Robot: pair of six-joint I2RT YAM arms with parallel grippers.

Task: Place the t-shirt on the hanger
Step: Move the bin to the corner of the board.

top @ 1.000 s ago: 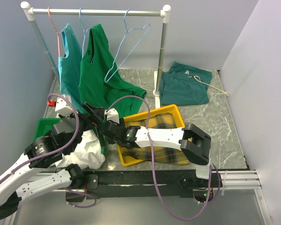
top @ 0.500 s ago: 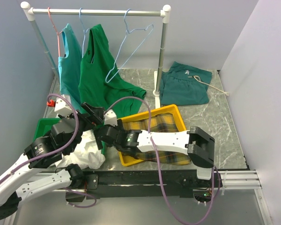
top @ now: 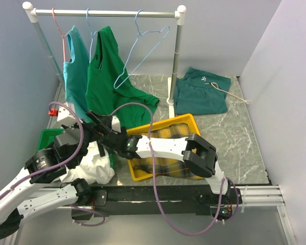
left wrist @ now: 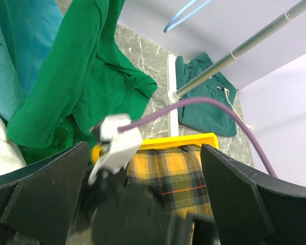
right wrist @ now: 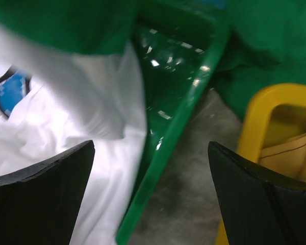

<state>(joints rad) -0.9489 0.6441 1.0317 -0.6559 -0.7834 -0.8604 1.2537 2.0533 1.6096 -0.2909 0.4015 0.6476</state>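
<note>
While the t-shirt lies bunched up in a green bin at the near left of the table, the hanger hangs bare and tilted from the rail at the back, to the right of a dark green shirt and a teal shirt. Both arms reach toward the green bin. In the right wrist view, the right hand has its fingers spread wide, and the white cloth with a patch of blue print shows below them on the left, the bin's rim running between them; whether either finger touches the cloth cannot be told. In the left wrist view, the left hand is also spread wide with nothing between its fingers, and the right arm passes blurred in front of it. Just right of the green bin sits a yellow bin holding a plaid cloth. A folded green garment lies on the table at the back right, beyond the rail's post.
</note>
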